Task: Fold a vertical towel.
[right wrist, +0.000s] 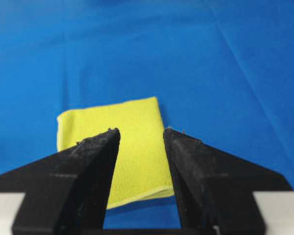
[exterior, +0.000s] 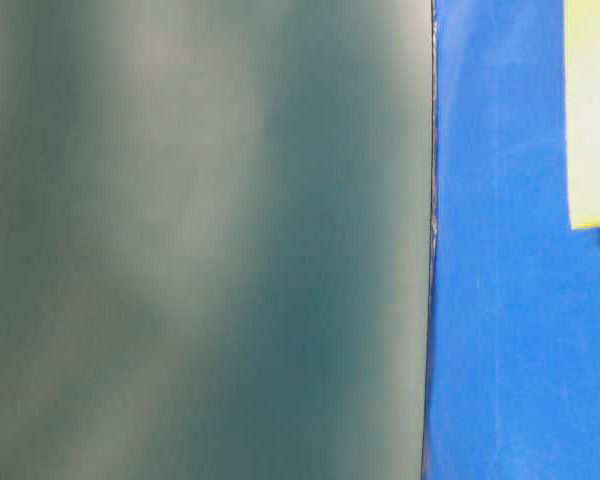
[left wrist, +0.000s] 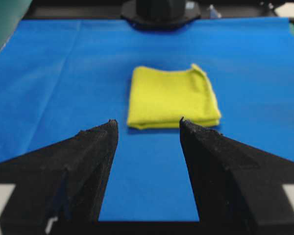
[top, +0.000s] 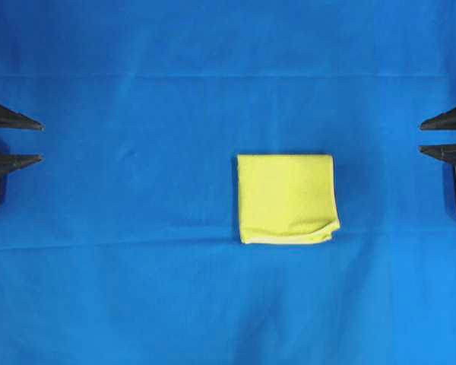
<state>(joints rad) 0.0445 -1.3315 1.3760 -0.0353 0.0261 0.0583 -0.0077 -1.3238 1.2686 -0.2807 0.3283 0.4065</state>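
in the right wrist view the right gripper point(right wrist: 141, 133) had its fingers spread and empty, and the towel point(right wrist: 132, 147) lay just past the tips, on the blue cloth point(right wrist: 225, 73). in the left wrist view the left gripper point(left wrist: 148, 125) was likewise spread with nothing between its fingers, the towel point(left wrist: 171, 98) farther ahead and a little to its right. from overhead both grippers sat at the side edges, left point(top: 39, 141) and right point(top: 422, 137), well apart from the towel point(top: 286, 198), which lay right of centre, so the right arm looked nearer. it lay folded, nearly square, barely wider than deep, edges square to the table, with loose layered edges at its lower right corner. the fold looked done, or nearly.
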